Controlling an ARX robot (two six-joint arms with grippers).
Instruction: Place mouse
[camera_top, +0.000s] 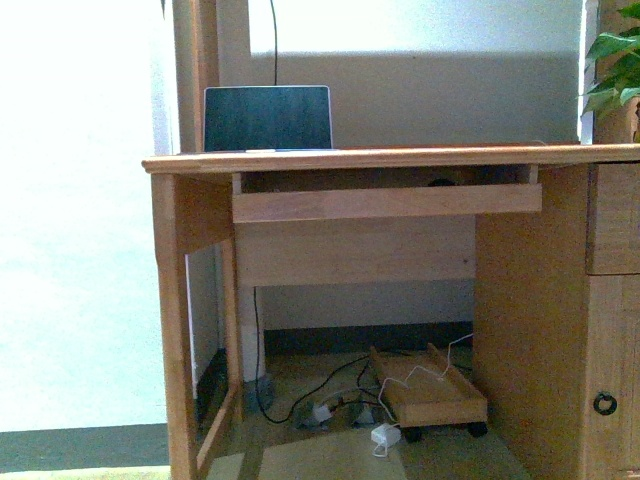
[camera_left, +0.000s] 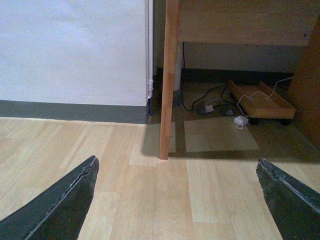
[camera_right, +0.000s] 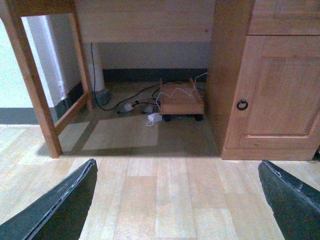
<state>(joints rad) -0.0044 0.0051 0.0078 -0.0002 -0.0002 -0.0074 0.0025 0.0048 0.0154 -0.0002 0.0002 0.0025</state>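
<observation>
left gripper (camera_left: 176, 161) gaping, empty; right gripper (camera_right: 176, 163) gaping, empty | mouse (camera_top: 440, 183) seemingly lying as dark dome in tray (camera_top: 385, 203) | progress: nothing showing done; grasping and placing remaining

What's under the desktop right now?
A pull-out shelf sits just beneath the desktop; its front rail hides the surface, with only a dark rounded top, possibly the mouse, peeking above it. On the floor: a wheeled wooden stand, cables and a white adapter.
</observation>
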